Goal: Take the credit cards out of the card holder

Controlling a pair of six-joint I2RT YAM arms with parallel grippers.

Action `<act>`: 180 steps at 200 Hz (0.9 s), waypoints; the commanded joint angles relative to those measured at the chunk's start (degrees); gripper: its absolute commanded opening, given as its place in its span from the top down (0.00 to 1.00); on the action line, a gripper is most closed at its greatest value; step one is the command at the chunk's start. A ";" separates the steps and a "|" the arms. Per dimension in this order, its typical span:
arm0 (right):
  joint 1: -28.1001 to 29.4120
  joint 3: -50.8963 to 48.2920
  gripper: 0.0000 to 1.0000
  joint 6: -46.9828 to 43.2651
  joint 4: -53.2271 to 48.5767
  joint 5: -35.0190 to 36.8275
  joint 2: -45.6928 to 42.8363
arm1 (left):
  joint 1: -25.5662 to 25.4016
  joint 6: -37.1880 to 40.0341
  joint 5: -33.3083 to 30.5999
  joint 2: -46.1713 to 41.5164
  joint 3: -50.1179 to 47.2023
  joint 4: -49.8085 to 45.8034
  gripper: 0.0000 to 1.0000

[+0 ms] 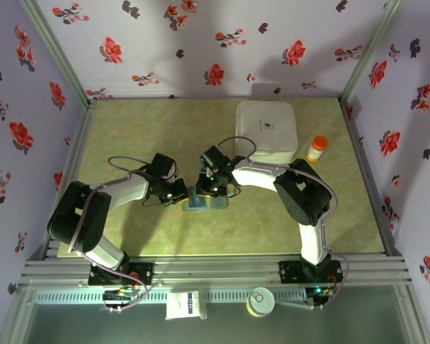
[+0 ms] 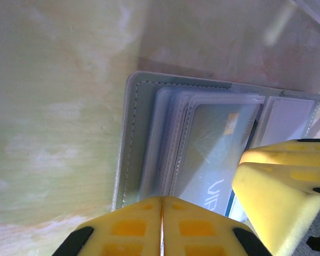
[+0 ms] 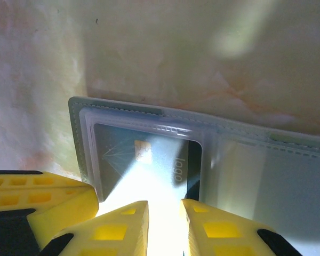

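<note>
Lying open on the tabletop [image 1: 129,136] between the 2 hands, the wallet [image 2: 129,144] has a card [image 3: 149,160] in its clear slot. The left hand [image 2: 161,234] is closed at the wallet's edge. The right hand [image 3: 165,224] has its fingers slightly apart at the card's edge, and I cannot tell whether they grip it. If the slot is tight, pulling could drag the whole wallet along.

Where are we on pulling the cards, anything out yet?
Done: the card holder lies open and flat. In hand: the left gripper, shut, sits at the holder's near edge. The right gripper straddles the near end of a card lying in its slot; whether it has a firm pinch cannot be told. Left: pulling that card out, then any others.
</note>
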 commanded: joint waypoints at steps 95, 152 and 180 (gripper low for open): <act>0.18 -1.07 0.75 -0.92 -1.95 1.38 -3.70 | 0.43 1.40 -1.34 -1.87 1.31 -3.20 0.92; 0.19 -1.87 0.75 -0.38 -0.69 0.88 -4.37 | 0.03 0.51 0.09 -2.85 2.29 -2.38 0.92; 0.21 -2.70 0.75 0.22 0.50 -0.02 -3.85 | -0.44 0.26 1.51 -0.50 2.42 -0.53 0.92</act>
